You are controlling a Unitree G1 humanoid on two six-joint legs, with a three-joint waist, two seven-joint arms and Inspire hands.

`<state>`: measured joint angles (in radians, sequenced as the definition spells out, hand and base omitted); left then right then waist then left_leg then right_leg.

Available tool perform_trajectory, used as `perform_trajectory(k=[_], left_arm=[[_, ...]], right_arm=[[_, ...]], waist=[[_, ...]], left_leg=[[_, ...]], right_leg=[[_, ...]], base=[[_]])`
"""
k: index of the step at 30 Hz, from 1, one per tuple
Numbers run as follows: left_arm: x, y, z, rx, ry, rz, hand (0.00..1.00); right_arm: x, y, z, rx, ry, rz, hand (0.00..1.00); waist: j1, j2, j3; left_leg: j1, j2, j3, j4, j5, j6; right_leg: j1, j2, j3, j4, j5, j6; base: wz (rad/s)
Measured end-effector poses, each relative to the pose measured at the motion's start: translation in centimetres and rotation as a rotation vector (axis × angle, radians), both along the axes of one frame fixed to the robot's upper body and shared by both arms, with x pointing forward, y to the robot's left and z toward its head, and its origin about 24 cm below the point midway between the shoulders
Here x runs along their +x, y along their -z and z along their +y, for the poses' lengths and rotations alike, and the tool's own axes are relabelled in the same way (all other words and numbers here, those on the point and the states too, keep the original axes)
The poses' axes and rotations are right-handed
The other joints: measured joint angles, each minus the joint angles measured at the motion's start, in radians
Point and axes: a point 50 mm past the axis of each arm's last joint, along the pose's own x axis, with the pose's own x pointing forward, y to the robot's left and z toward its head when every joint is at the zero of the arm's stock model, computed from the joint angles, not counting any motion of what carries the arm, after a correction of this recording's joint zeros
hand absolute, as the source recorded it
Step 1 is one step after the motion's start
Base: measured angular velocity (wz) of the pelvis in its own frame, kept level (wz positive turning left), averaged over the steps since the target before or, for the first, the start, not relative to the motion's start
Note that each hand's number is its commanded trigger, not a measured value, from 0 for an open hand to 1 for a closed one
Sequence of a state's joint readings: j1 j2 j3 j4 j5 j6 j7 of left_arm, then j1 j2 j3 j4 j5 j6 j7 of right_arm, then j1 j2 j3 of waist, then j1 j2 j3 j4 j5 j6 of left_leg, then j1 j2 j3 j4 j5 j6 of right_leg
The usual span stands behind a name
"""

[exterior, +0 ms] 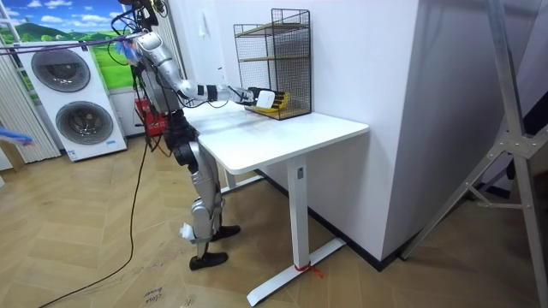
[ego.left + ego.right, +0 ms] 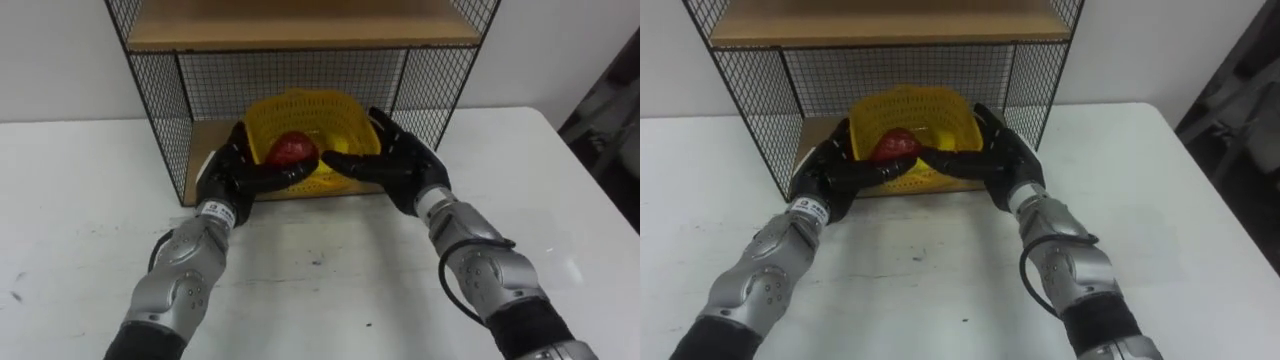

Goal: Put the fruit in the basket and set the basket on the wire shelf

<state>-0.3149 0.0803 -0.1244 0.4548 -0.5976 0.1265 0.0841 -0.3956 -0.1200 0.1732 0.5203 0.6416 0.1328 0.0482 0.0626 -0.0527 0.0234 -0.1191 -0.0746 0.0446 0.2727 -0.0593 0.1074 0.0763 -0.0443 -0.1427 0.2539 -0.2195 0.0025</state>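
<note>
Left eye view: yellow basket [image 2: 330, 115] sits inside the lower compartment of the wire shelf [image 2: 150, 90], over the lower wooden board [image 2: 205, 150] and near its front edge. Cannot tell if its base is fully down on the board or held just above it. One red fruit [image 2: 290, 150] lies in the basket; any other fruit is too hard to make out. Left hand [image 2: 228, 178] is on the basket's left side and right hand [image 2: 405, 165] on its right side. Both have fingers lying across the front of the basket, but both are open and neither is clamped on it. White worktop [image 2: 320, 290] in front of the shelf carries no loose fruit. Room view: robot stands upright at the worktop's end on the room view's left, both arms stretched forward to the shelf, which stands at the back of the worktop by the wall. Basket shows as a yellow patch in the bottom tier. Two washing machines [image 1: 64, 85] stand behind the robot. Right eye view: same scene, both hands open at the basket's front, fruit inside, upper board [image 2: 880, 25] bare. Progress, as a judgement: fruit is loaded and the basket is in the shelf, so the task is almost done. What is left is likely to settle it and pull both hands out.
</note>
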Motion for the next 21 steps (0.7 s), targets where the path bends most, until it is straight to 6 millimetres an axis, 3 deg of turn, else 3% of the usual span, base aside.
perform_trajectory(k=[1, 7, 17, 21], left_arm=[[0.0, 0.1, 0.0, 0.0, 0.002, 0.011, 0.0], [0.0, 0.5, -0.3, -0.018, -0.01, 0.068, 0.0], [0.2, 1.2, -0.1, -0.008, -0.015, 0.119, 0.0], [0.2, 1.4, 0.0, -0.005, -0.013, 0.134, 0.0]], right_arm=[[0.2, 0.1, 0.1, 0.002, 0.002, 0.009, 0.0], [0.1, 0.5, 0.5, 0.05, 0.025, 0.075, 0.0], [-0.3, 1.9, 0.5, 0.157, 0.063, 0.18, 0.0], [-0.4, 2.3, 0.4, 0.149, 0.06, 0.194, 0.0]], waist=[[-0.001, 0.003, 0.0013], [0.0, 0.021, -0.0083], [-0.007, 0.027, -0.0062], [-0.009, 0.035, -0.0012]], left_leg=[[0.008, 0.0, -0.001, 0.0, 0.0, -0.001], [0.03, -0.002, -0.006, -0.006, -0.003, -0.004], [0.065, -0.004, -0.02, -0.004, 0.0, -0.01], [0.08, -0.004, -0.024, -0.007, 0.0, -0.011]], right_leg=[[0.009, 0.0, -0.001, -0.001, 0.0, 0.0], [0.029, 0.0, 0.0, 0.002, -0.007, 0.0], [0.072, 0.003, -0.015, -0.011, -0.006, -0.007], [0.094, 0.004, -0.023, -0.02, -0.004, -0.007]], base=[[0.05], [0.0], [0.04], [0.05]])
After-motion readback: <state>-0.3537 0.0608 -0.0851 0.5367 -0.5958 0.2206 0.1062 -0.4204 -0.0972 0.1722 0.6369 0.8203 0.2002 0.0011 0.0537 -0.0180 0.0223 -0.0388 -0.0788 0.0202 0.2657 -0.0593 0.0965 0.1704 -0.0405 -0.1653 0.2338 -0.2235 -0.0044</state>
